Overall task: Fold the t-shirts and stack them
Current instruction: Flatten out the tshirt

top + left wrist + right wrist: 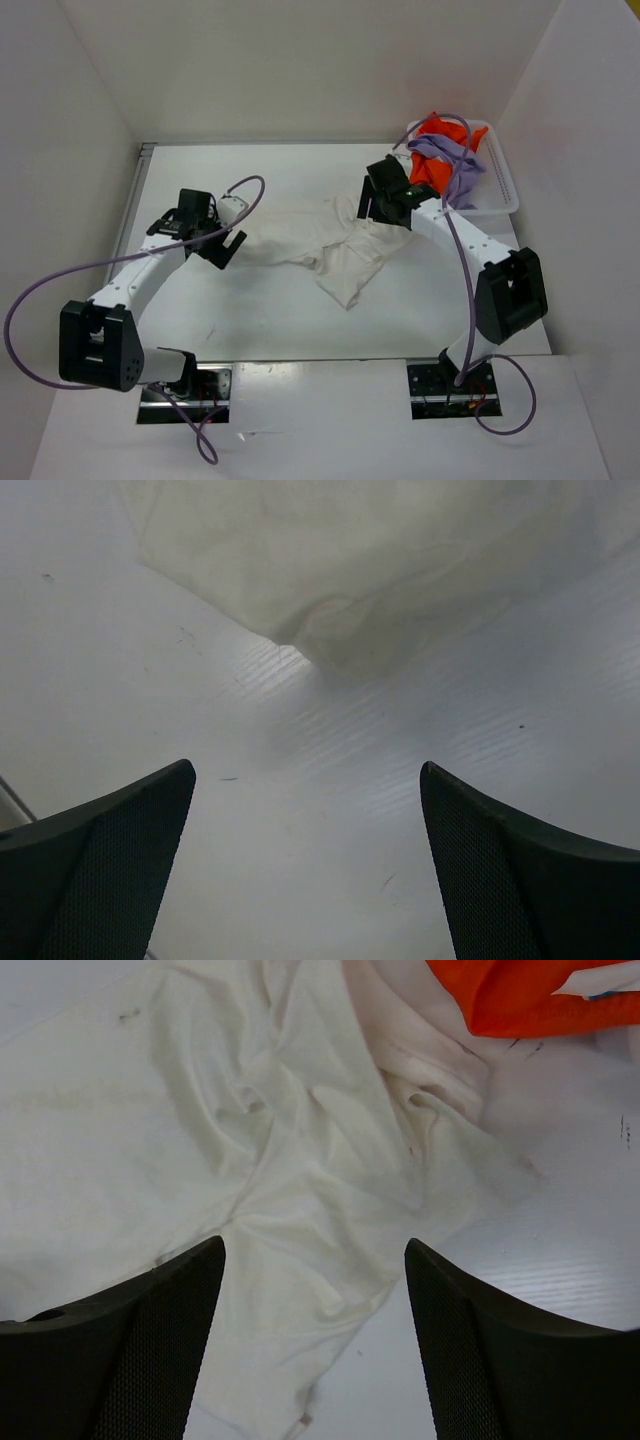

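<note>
Three t-shirts in view, none folded. White t-shirt (345,262) crumpled and partly spread on the table (260,330), roughly at the middle, between the two arms; one end toward the left arm, the other end under the wrist of the right arm. Orange t-shirt (430,172) and lavender t-shirt (448,155) heaped together in the white mesh basket (505,195) at the far right corner of the table, lavender on top of orange, some orange cloth hanging out over the left side of the basket.

Left gripper (305,768) wide open, holding nothing, low above bare table just beside the left end of the white t-shirt. In the left wrist view only table surface between the two fingers, the cloth edge a little ahead of them, not touching.

Right gripper (314,1244) also with fingers apart and nothing between them, hanging over the wrinkled white cloth on the basket side. In the right wrist view white folds below and ahead of the fingers, and a piece of the orange t-shirt at the upper right, close against the white one. Contact between fingertips and cloth: none.
</note>
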Controlling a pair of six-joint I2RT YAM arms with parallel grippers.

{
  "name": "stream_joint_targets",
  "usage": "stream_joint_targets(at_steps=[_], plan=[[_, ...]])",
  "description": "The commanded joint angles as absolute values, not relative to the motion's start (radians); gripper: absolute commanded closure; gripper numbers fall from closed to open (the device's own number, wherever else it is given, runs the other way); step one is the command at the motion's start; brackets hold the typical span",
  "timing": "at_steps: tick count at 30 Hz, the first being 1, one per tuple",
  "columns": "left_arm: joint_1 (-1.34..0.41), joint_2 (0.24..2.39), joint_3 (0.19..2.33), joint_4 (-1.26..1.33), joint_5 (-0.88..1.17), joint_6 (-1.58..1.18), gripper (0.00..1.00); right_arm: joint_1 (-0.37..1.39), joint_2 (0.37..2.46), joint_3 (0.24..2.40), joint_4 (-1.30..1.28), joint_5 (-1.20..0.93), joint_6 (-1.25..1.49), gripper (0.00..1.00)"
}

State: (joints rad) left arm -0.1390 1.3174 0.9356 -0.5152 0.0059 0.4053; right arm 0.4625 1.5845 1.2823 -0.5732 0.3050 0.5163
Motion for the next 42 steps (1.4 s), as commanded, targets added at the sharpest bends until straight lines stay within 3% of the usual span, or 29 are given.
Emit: stream_joint_targets(at_steps=[1, 10, 17, 18, 19, 21, 23, 27, 31, 35, 37, 42], plan=[[-0.137, 1.353, 0.942, -0.425, 0.009, 0.249, 0.00, 0.466, 1.638, 1.273, -0.549, 0.385, 0.561, 0.23], [-0.117, 1.555, 0.991, -0.321, 0.046, 0.248, 0.00, 0.466, 1.692, 1.264, -0.486, 0.394, 0.592, 0.23], [-0.184, 1.766, 1.038, -0.296, -0.023, 0.328, 0.15, 0.457, 1.724, 1.284, -0.514, 0.436, 0.612, 0.21], [-0.184, 1.805, 1.093, -0.323, -0.023, 0.315, 0.19, 0.457, 1.733, 1.284, -0.514, 0.436, 0.612, 0.21], [-0.175, 1.846, 1.130, -0.349, -0.023, 0.314, 0.38, 0.457, 1.755, 1.284, -0.514, 0.436, 0.621, 0.21], [-0.150, 1.942, 1.202, -0.437, 0.105, 0.289, 0.61, 0.448, 1.776, 1.293, -0.525, 0.425, 0.621, 0.21], [-0.106, 1.939, 1.227, -0.446, 0.187, 0.253, 0.77, 0.448, 1.786, 1.305, -0.537, 0.425, 0.621, 0.21], [-0.075, 1.812, 1.154, -0.371, 0.232, 0.253, 0.94, 0.424, 1.746, 1.278, -0.555, 0.448, 0.659, 0.21], [-0.066, 1.767, 1.207, -0.454, 0.222, 0.267, 1.00, 0.388, 1.634, 1.175, -0.526, 0.457, 0.750, 0.26], [-0.066, 1.747, 1.296, -0.534, 0.244, 0.267, 1.00, 0.377, 1.536, 1.097, -0.502, 0.508, 0.874, 0.35], [-0.075, 1.738, 1.319, -0.543, 0.230, 0.256, 1.00, 0.368, 1.536, 1.077, -0.502, 0.528, 0.922, 0.41], [-0.086, 1.720, 1.298, -0.543, 0.184, 0.245, 1.00, 0.357, 1.669, 1.101, -0.465, 0.557, 0.934, 0.41]])
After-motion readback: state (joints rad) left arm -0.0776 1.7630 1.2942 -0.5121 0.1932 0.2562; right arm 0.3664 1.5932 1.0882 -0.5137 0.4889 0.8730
